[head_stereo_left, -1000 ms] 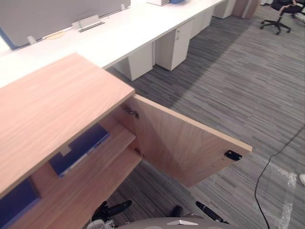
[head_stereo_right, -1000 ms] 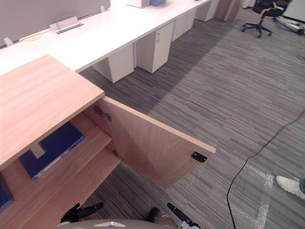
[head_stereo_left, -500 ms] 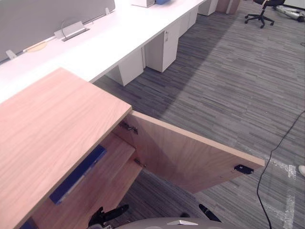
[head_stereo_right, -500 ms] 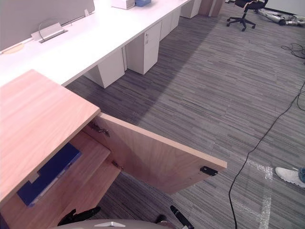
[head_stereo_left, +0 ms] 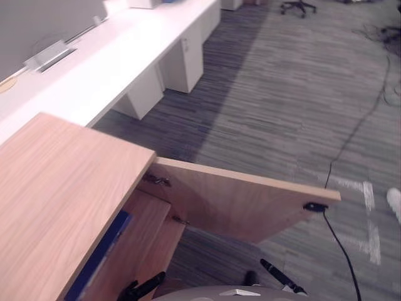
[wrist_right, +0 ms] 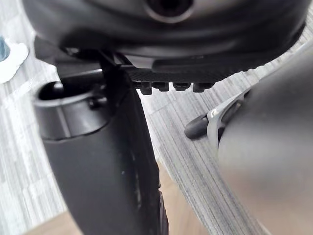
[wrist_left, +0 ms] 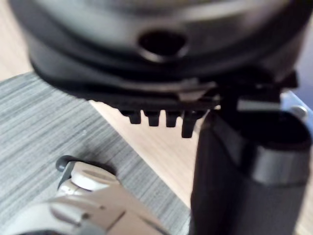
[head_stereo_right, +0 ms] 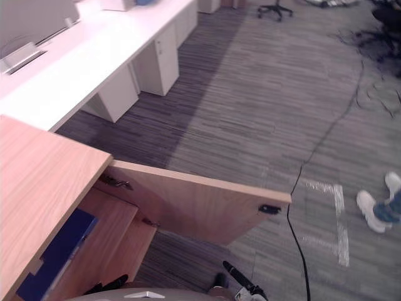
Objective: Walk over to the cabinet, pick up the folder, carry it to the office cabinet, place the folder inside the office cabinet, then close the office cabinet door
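Note:
The blue folder [head_stereo_left: 95,262] lies flat on the upper shelf inside the wooden office cabinet [head_stereo_left: 56,188], half hidden under the cabinet's top. The cabinet door [head_stereo_left: 238,207] stands wide open, swung out to the right over the carpet, with a black latch [head_stereo_left: 315,206] near its free end. My left hand [head_stereo_left: 144,288] hangs low in front of the shelves, fingers straight, holding nothing. My right hand [head_stereo_left: 280,276] hangs low below the door's free end, also open and apart from the door. Both palms [wrist_left: 161,58] [wrist_right: 171,29] are bare.
A long white desk [head_stereo_left: 94,75] with white drawer units [head_stereo_left: 183,61] under it runs behind the cabinet. Grey striped carpet [head_stereo_right: 263,94] spreads to the right. A person's white shoes [head_stereo_right: 374,210] stand at the right edge. An office chair [head_stereo_left: 298,6] sits far back.
The whole picture has shifted, so the camera moved: the cabinet sits lower and further left, and less of the folder shows. Both hands stay low and hold nothing.

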